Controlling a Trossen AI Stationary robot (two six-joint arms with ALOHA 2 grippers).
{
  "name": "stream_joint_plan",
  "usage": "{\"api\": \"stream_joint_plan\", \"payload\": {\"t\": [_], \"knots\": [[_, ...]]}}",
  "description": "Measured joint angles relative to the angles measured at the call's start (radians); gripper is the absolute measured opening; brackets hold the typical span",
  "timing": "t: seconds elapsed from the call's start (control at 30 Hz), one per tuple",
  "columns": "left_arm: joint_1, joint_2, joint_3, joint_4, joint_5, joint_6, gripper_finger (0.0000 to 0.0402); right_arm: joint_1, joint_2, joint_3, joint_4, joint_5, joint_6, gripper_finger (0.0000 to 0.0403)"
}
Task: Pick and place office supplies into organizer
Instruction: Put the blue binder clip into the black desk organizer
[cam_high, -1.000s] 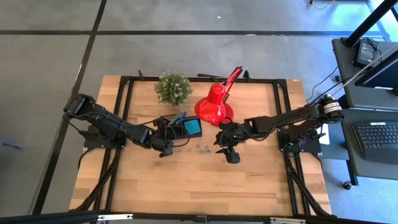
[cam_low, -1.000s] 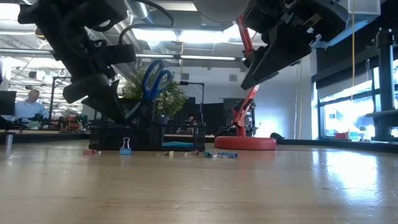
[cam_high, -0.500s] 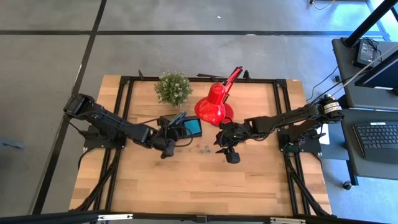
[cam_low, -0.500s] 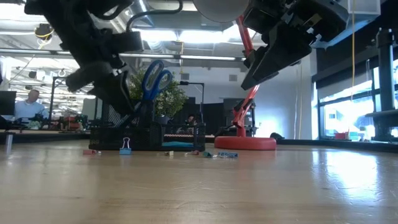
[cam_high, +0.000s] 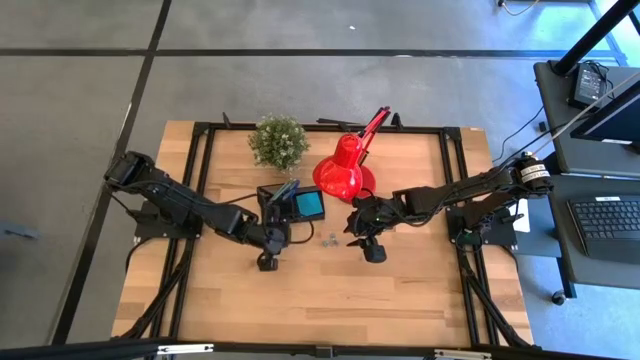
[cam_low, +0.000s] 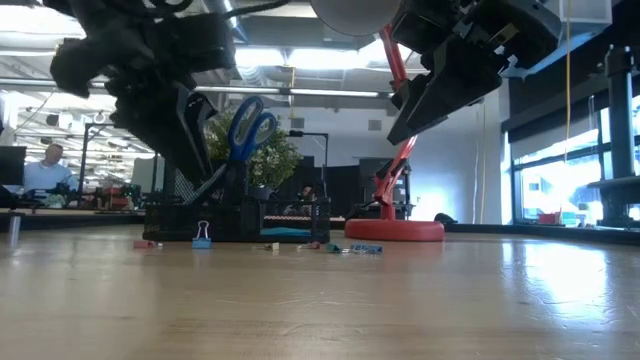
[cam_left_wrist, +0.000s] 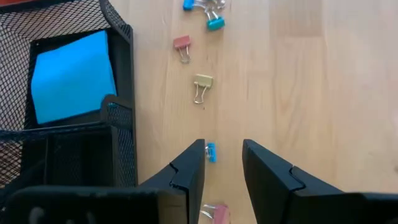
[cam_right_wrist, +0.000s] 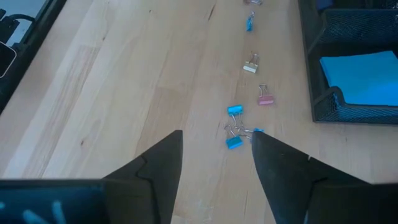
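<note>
**Both grippers over the clips, nothing in hand**

While my left arm reaches in from the table's left edge, elbow low, my left gripper (cam_high: 266, 262) hangs above the wood just in front of the organizer (cam_high: 291, 204), fingers (cam_left_wrist: 186, 174) parted a little and holding nothing; a small blue clip (cam_left_wrist: 211, 151) lies on the table in the gap between them. My right arm stretches in from the right edge, and my right gripper (cam_high: 372, 252) hovers near the middle of the table with its jaws half open and empty.

The organizer sits toward the back of the table, in front of the potted plant (cam_high: 278, 141) and beside the red lamp (cam_high: 343, 170). One of its compartments holds the blue sticky-note pad (cam_left_wrist: 73, 74); the blue-handled scissors (cam_low: 248, 128) stand upright in another.

Loose clips are scattered on the bare wood in front of the organizer, between my two grippers: a pink one (cam_left_wrist: 181, 43), a gold one (cam_left_wrist: 201, 83), and a blue cluster (cam_right_wrist: 236, 130) near my right gripper.
</note>
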Motion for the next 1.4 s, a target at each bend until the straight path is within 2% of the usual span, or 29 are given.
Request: {"api": "stream_joint_plan", "payload": {"t": [0.2, 0.67, 1.07, 1.4], "knots": [[0.001, 0.067, 0.000, 0.006, -0.037, -0.011, 0.0102, 0.000, 0.000, 0.000, 0.000, 0.000, -0.002, 0.0195], [0.017, 0.120, 0.000, 0.052, 0.019, -0.070, 0.0103, 0.000, 0.000, 0.000, 0.001, 0.000, -0.002, 0.0195], [0.030, 0.204, 0.000, 0.058, -0.003, -0.067, 0.0103, 0.000, 0.000, -0.001, 0.006, 0.000, -0.003, 0.0195], [0.030, 0.194, 0.000, 0.057, -0.004, -0.060, 0.0075, 0.000, 0.000, -0.001, 0.007, 0.000, -0.003, 0.0195]]}}
